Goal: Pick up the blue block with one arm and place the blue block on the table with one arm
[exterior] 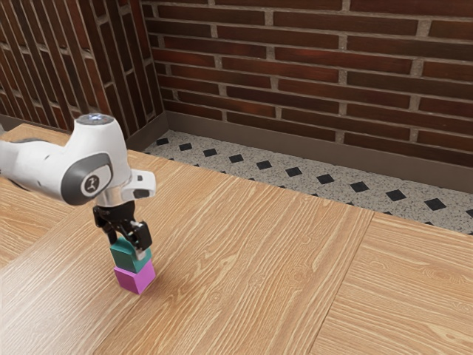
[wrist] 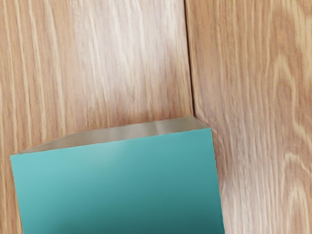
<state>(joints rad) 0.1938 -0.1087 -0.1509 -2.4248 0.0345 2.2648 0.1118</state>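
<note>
"Brick wall [exterior: 318, 66] behind, wood-grained bench [exterior: 244, 266] below. Subject: teal block [exterior: 127, 256], taken as the blue one. Location?"

"On top of the magenta block [exterior: 135, 278], slightly out of line with it. Black hand [exterior: 126, 246] right at the teal block."

"Gripped?"

"Cannot tell; contact on both sides not confirmed. Lift not evident."

"Step in hand, then: securing the grasp. Method?"

"Centre over the teal block, square to its faces, and stay high enough to leave the lower block alone. Close evenly; a lopsided squeeze would probably twist it or nudge the stack."

"Next?"

"Raise straight up, slowly. Sideways travel only once its underside clears the magenta top, otherwise the lower block may drag or tip."

"Placement?"

"On the bench, well apart from the magenta block. Lower level, release only when the base sits flat, withdraw vertically."
</note>
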